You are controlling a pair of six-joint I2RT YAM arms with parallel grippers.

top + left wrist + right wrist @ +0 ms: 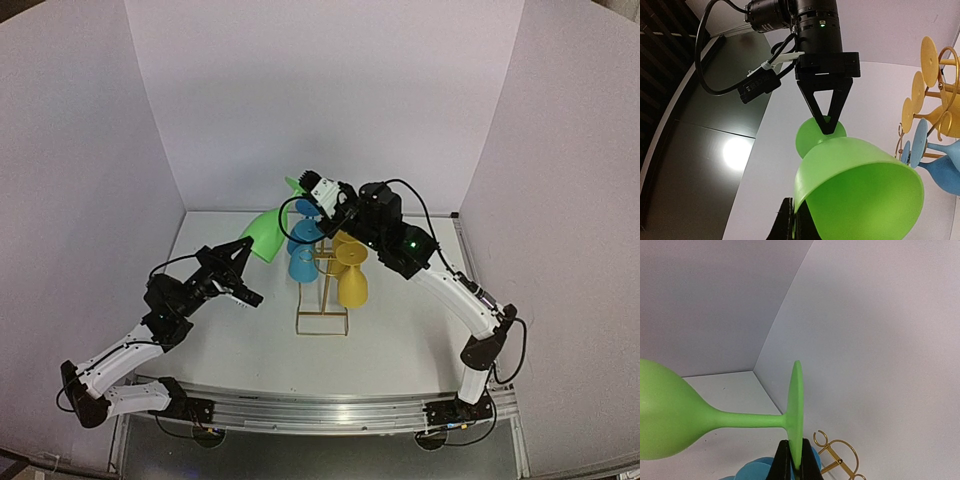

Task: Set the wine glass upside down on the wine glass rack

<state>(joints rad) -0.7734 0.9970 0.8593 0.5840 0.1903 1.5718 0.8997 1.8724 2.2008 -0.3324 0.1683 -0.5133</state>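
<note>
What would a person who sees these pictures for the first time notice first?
A bright green wine glass is held sideways in the air, the left gripper shut on its bowl rim and the right gripper pinching its foot. Beside it, blue glasses and yellow glasses hang on the gold wine glass rack.
</note>
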